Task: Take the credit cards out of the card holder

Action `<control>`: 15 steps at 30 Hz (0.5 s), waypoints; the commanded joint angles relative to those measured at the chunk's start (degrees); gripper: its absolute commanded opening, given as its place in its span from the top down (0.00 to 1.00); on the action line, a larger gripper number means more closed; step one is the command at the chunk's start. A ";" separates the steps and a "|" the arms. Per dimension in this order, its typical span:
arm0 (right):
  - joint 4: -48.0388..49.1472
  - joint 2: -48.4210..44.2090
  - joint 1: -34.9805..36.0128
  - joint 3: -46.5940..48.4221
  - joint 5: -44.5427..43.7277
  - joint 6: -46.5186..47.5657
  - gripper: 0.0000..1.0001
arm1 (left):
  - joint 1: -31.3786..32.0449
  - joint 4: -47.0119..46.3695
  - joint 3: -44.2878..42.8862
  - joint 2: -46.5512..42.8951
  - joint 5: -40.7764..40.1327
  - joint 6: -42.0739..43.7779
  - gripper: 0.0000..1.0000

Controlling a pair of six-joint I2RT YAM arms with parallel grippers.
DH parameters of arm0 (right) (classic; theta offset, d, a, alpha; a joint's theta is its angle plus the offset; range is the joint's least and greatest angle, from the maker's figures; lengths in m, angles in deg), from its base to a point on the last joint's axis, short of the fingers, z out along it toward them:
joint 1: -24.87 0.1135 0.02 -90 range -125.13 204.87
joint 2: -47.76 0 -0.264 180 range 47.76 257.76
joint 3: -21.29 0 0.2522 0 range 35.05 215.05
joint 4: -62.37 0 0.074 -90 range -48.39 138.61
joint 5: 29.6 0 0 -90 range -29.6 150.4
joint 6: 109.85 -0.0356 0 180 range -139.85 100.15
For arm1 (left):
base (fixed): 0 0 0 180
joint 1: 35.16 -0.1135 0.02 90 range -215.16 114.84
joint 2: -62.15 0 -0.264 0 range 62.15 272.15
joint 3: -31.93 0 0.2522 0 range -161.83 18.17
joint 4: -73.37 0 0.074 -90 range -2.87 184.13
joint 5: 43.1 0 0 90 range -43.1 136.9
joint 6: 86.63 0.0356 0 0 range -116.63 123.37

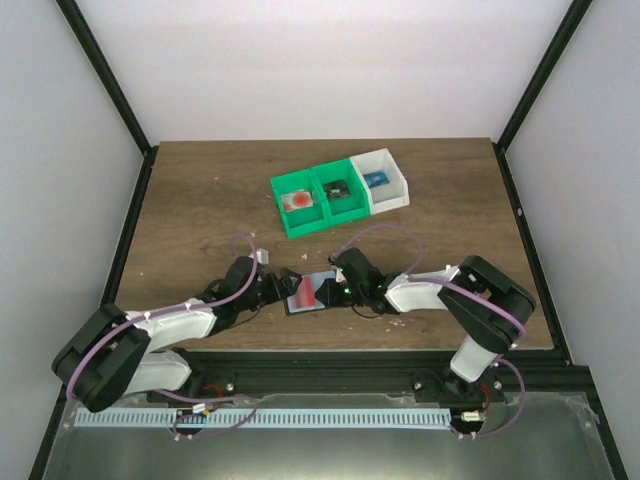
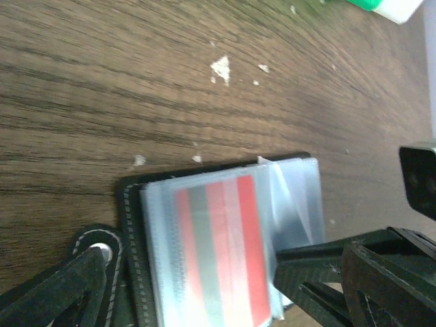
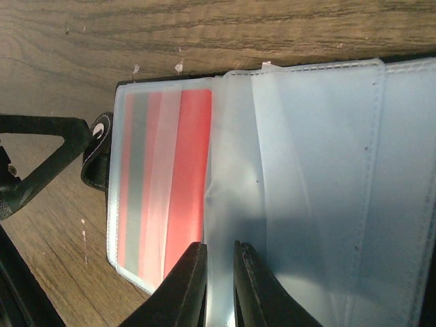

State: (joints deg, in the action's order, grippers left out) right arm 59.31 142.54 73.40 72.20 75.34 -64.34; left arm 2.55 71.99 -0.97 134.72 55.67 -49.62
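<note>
At far left, the left arm, stretched low across the table toward the middle. Wide-spread left jaws at its end, gripping nothing, set at the black tab end of the card holder, with the stitched snap tab just beside one jaw.

Midway between both arms, near the table's front edge, the card holder lying open and flat: black rim underneath, clear plastic sleeves on top. Tucked mostly inside the leftmost sleeve, a red credit card with grey and pale stripes. Impossible to tell whether other cards sit behind it. To the right of it, more sleeves fanned out, cloudy, contents unreadable.

Next, the right jaws, nearly closed, pinching a fold of clear sleeve just beside the red credit card's edge, black fingertips only a sliver apart. Behind them, the right arm, bent back toward the near right corner.

Farther back on the table, well apart from the card holder, three bins touching in a row: left green bin with something red, middle green bin with something dark, white bin with something blue.
</note>
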 commanded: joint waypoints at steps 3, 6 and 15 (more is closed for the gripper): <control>-3.32 1.71 0.82 -1.73 -1.34 0.11 0.86 | -0.02 5.09 0.79 -0.15 -4.04 0.58 0.04; -3.30 1.64 0.78 -1.48 -1.13 0.20 0.86 | -0.09 4.23 0.55 0.41 -3.28 0.56 0.03; -2.74 1.72 0.88 -1.54 -0.41 0.21 0.86 | -0.01 12.54 -4.76 -1.41 -3.01 2.15 0.04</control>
State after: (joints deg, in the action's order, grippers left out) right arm 59.84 142.54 73.40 71.96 75.36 -64.34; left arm 2.53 77.13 -2.06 134.55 53.33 -48.86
